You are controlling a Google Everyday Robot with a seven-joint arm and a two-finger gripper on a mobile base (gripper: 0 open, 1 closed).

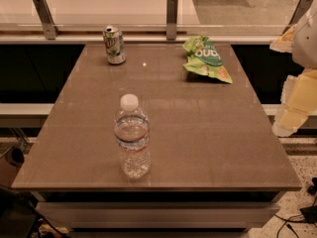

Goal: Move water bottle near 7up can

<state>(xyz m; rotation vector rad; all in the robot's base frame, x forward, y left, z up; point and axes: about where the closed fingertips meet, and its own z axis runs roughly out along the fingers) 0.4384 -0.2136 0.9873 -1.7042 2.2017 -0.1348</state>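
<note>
The water bottle (132, 138) stands upright near the front edge of the brown table (208, 133), left of centre. It is clear and ribbed, with a white cap and a thin label band. The 7up can (114, 45) stands upright at the back left of the table, well behind the bottle. My gripper (295, 100) shows as pale cream parts at the right edge of the view, beyond the table's right side. It is far from both the bottle and the can and holds nothing that I can see.
A crumpled green snack bag (206, 57) lies at the back right of the table. A rail with metal posts (172, 16) runs behind the table. Cables (297, 217) lie on the floor at the lower right.
</note>
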